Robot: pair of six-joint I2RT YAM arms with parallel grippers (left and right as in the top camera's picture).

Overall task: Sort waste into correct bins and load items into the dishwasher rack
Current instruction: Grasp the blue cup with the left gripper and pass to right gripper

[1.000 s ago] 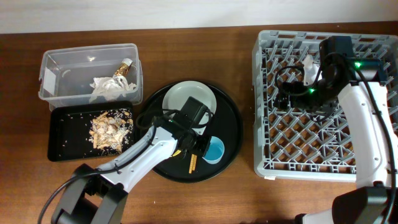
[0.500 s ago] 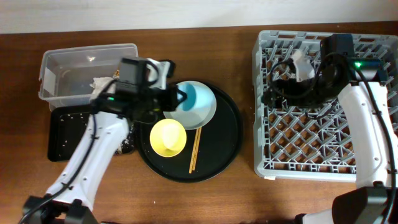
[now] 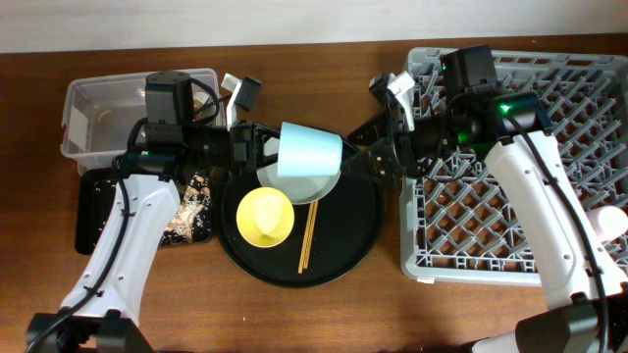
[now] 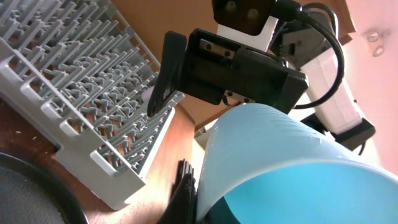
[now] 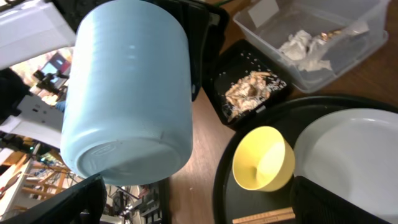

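Overhead | brown wood table, pale wall behind | left end effector grips light-blue cup | right end effector wide

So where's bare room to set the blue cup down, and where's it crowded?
The dishwasher rack is bare across its front-left rows. The round black tray is bare right of the chopsticks. Crowded: above the plate, where both arms meet at the light-blue cup.
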